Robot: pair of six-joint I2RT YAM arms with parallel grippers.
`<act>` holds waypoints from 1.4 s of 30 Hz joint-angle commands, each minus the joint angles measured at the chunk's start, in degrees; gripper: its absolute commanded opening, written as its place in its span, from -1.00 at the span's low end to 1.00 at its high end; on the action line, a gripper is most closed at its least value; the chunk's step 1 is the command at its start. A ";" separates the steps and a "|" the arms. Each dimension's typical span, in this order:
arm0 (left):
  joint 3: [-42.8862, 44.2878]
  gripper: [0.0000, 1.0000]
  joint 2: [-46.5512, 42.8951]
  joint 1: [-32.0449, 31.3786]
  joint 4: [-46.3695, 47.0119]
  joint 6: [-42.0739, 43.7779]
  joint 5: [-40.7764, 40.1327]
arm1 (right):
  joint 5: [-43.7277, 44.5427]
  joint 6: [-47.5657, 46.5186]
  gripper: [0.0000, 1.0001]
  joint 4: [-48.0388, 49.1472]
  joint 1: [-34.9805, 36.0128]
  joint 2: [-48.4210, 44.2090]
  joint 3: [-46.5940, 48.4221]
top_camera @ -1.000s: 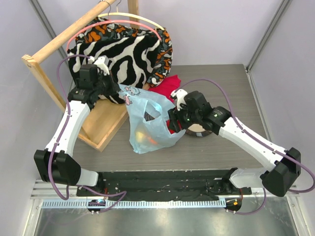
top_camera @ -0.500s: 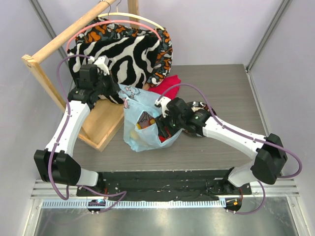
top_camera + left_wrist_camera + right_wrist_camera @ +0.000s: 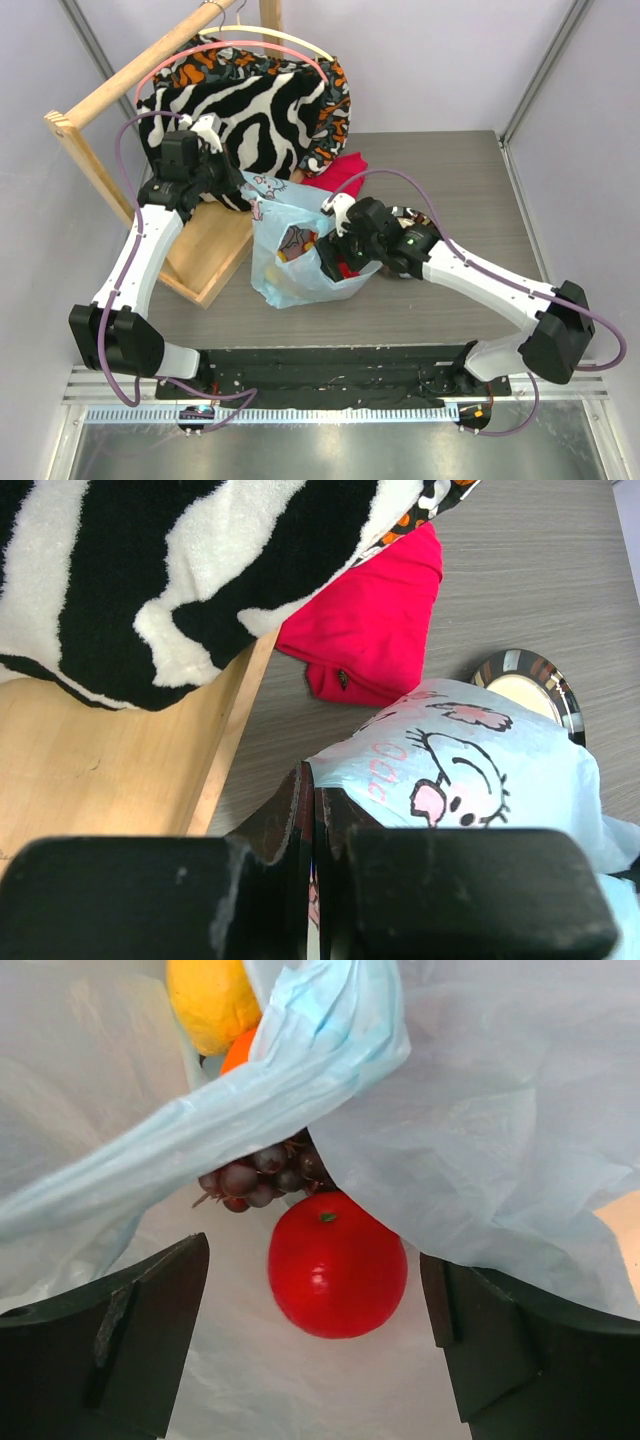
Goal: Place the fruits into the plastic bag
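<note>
Light-blue plastic bag [image 3: 285, 288] sits on the bench [image 3: 450, 170], its rim pinched in the closed left claw [image 3: 313, 795], while the right claw [image 3: 318, 1345] (jaws spread wide) hangs in its mouth above the red apple [image 3: 337, 1265], grapes [image 3: 262, 1178], yellow fruit [image 3: 212, 1000] and orange [image 3: 238, 1052] inside.

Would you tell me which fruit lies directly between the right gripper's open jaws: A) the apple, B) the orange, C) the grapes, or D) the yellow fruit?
A: in the right wrist view the apple sits inside the bag between the spread jaws of the right gripper, untouched.
</note>
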 commanded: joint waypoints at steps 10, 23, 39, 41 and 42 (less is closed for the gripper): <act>1.66 -0.89 -0.36 0.32 1.68 0.09 0.60 | 0.81 -2.04 0.75 2.21 0.05 -15.03 6.11; 1.83 -0.89 -0.18 0.32 1.51 0.53 0.07 | 11.54 -8.98 0.54 2.82 0.13 -12.41 4.80; 1.40 -0.63 -0.62 0.32 2.99 1.84 2.79 | 8.90 -15.23 0.15 6.07 -0.30 -0.72 5.23; 0.96 -0.35 -1.49 0.32 3.88 2.19 4.11 | 6.54 -15.06 -0.44 6.16 -1.27 -0.28 5.50; 0.69 -0.01 -1.93 0.32 5.01 2.46 5.59 | 6.09 -14.79 -0.67 6.60 -2.40 -0.36 5.50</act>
